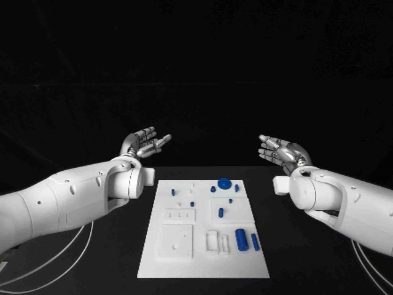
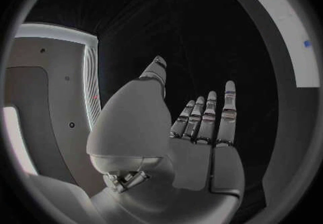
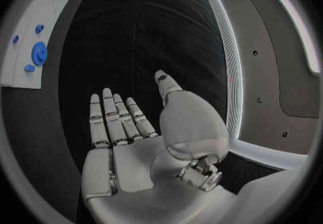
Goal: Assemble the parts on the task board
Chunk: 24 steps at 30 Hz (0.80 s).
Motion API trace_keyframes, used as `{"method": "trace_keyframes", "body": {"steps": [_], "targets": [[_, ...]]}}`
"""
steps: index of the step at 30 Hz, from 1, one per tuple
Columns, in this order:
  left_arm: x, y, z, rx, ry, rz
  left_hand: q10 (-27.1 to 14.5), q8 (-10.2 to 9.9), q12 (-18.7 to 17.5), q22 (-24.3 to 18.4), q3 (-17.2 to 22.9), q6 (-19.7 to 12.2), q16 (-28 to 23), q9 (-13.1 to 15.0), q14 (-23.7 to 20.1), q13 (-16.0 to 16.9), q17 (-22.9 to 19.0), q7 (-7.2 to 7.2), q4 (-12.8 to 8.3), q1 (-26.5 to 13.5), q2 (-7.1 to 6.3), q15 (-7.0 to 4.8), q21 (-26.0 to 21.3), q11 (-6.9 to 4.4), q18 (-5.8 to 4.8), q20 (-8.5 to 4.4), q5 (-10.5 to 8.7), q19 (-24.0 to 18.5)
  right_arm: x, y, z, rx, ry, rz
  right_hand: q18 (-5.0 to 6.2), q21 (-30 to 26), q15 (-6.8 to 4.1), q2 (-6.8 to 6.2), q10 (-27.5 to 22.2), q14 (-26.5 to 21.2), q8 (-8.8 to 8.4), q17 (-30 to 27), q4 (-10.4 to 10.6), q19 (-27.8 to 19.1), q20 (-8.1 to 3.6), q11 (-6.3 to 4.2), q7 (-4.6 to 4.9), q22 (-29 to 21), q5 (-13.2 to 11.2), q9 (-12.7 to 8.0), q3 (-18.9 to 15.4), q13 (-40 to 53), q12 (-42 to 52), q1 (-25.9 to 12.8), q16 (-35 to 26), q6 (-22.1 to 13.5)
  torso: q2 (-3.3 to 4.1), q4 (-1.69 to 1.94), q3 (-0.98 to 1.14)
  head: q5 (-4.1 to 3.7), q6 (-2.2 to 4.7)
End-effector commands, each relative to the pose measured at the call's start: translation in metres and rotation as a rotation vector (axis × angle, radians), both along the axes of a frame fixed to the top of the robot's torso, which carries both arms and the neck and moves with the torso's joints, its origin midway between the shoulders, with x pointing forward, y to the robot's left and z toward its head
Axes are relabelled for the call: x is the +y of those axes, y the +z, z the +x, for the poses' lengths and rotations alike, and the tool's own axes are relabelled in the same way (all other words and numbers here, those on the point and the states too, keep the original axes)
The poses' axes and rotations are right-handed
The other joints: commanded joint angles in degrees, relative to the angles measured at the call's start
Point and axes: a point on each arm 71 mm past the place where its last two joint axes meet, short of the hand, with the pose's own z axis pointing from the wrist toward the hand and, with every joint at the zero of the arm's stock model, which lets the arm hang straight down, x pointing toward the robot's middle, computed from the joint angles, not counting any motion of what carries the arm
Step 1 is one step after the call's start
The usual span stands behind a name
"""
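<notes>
Head view shows the white task board (image 1: pixel 204 228) lying mid-desk (image 1: pixel 290 270), its blue parts loose on it: a round knob (image 1: pixel 224 182) at the far edge, a long cylinder (image 1: pixel 242 239) near the front right. Both the left hand (image 1: pixel 144 145) and the right hand (image 1: pixel 280 152) hang beyond the board's far corners, fingers spread and holding nothing. No part is gripped yet. A good start, I judge, is lowering one hand straight over a single part, fingers apart, clear of its neighbours.
</notes>
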Motion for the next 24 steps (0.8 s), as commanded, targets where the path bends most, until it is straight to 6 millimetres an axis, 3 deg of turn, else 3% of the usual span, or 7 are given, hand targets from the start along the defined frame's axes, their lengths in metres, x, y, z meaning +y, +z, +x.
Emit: {"method": "trace_keyframes", "body": {"steps": [1, 9, 12, 16, 18, 20, 24], "targets": [[0.0, 0.003, 0.011, 0.068, -0.07, -0.028, 0.87, 0.36, 0.37, 0.14, 0.06, 0.78, 0.29, 0.09, 0.95, 0.09, 0.11, 0.14, 0.58, 1.82, -0.26, 0.17, 0.38, 0.08, 1.31, 0.17, 0.3, 1.08, 0.006, -0.005, 0.004, 0.086, 0.181, -0.014, 0.96, 0.4, 0.27, -0.08, 1.48, 1.58, 0.38, 0.12, -1.25, 1.24, 0.21, 0.28, 0.94, 0.13, 0.25, 0.13, 0.22, 0.12, 0.38, 2.29, 0.3, 1.28, -0.01, -0.02, 0.01, 0.0, 0.0], [0.009, 0.018, 0.027, 0.067, -0.062, -0.003, 1.24, 0.39, 0.39, 0.16, 0.14, 1.19, 0.3, 0.12, 1.19, 0.11, 0.12, 0.46, 0.53, 1.89, -0.13, 0.15, 0.42, 0.2, 1.36, 0.17, 0.25, 1.2, -0.005, -0.003, 0.012, 0.115, 0.205, -0.024, 1.19, 0.63, 0.14, -0.84, 5.32, 6.65, 0.54, 0.29, -7.08, 5.71, -0.36, 0.19, 0.97, 0.36, -0.74, 0.28, 0.34, 0.28, 0.54, 6.38, 0.49, 4.86, -0.01, -0.02, 0.01, 0.0, 0.0], [0.008, 0.018, 0.023, 0.073, -0.083, -0.009, 2.43, 0.46, 0.44, 0.2, 0.44, 2.77, 0.34, 0.19, 2.51, 0.16, 0.17, 1.2, 0.13, 1.87, 0.47, 0.17, 0.52, 0.53, 1.54, 0.15, 0.18, 1.71, -0.009, 0.001, 0.015, 0.028, 0.197, -0.225, 1.61, 0.93, -0.41, -0.99, 8.76, 11.73, 0.65, 0.47, -8.81, 10.84, -0.83, -0.26, 0.67, 0.64, -0.56, 0.4, 0.68, 0.41, 0.66, 7.26, 0.64, 7.94, 0.16, 0.01, -0.19, 1.25, -0.1], [0.008, 0.018, 0.02, 0.06, -0.1, 0.006, 10.25, 0.68, 0.75, 0.39, 1.08, 9.54, 0.57, 0.45, 8.87, 0.49, 0.41, 3.04, -4.39, 0.39, 3.43, 0.77, 1.1, 1.97, 1.73, -0.36, 0.34, 3.71, -0.007, 0.003, 0.017, -0.031, 0.218, -0.358, 2.54, 1.71, -2.05, -0.73, 18.05, 18.64, 0.89, 0.55, -10.92, 20.9, -2.25, -1.53, -0.06, 1.09, -0.39, 0.63, 1.48, 0.78, 0.71, 7.63, 0.54, 15.73, 0.34, 0.16, -0.31, 1.26, -0.12], [0.007, 0.019, 0.017, 0.054, -0.113, 0.013, 15.87, 0.86, 1.0, 0.67, 0.86, 13.2, 0.79, 0.62, 16.44, 0.73, 0.73, 3.32, -8.34, -1.06, 5.54, 1.2, 2.17, 2.23, 0.57, -2.13, 0.68, 5.79, -0.004, 0.004, 0.018, -0.077, 0.239, -0.459, 2.66, 1.9, -3.29, -0.56, 20.87, 21.83, 1.11, 0.81, -11.94, 23.5, -3.27, -2.26, -0.45, 1.18, -0.17, 0.84, 2.2, 0.81, 1.04, 7.45, 0.87, 19.09, 0.57, 0.4, -0.45, 1.08, -0.12], [0.007, 0.019, 0.015, 0.051, -0.122, 0.017, 26.13, 1.21, 0.85, 1.71, 0.47, 20.81, 2.27, 0.93, 23.42, 1.04, 0.86, 3.83, -11.54, -1.02, 7.67, 1.26, 5.13, 2.37, -2.44, -6.5, 1.91, 10.56, -0.001, 0.005, 0.018, -0.108, 0.255, -0.528, 3.03, 2.77, -4.83, -0.41, 22.66, 25.73, 1.23, 1.13, -12.86, 26.66, -4.48, -3.01, -0.78, 1.36, 0.57, 0.96, 3.17, 0.84, 1.07, 7.38, 1.12, 22.32, 0.76, 0.68, -0.58, 1.04, 0.01], [0.006, 0.022, 0.008, 0.045, -0.149, 0.026, 30.88, 2.15, 1.51, 2.86, 0.08, 30.17, 3.03, 1.46, 29.46, 1.01, 1.41, 3.0, -13.82, -0.53, 9.86, -1.08, 8.15, 1.17, -4.12, -9.65, 2.3, 14.3, 0.008, 0.008, 0.019, -0.182, 0.303, -0.692, 4.49, 6.56, -8.62, -0.45, 25.57, 36.33, 1.62, 2.97, -14.59, 35.92, -7.8, -4.69, -1.17, 2.49, 1.73, 1.21, 5.32, 0.86, 1.19, 7.11, 3.31, 26.73, 1.49, 1.29, -0.82, 0.79, 0.29]]}}
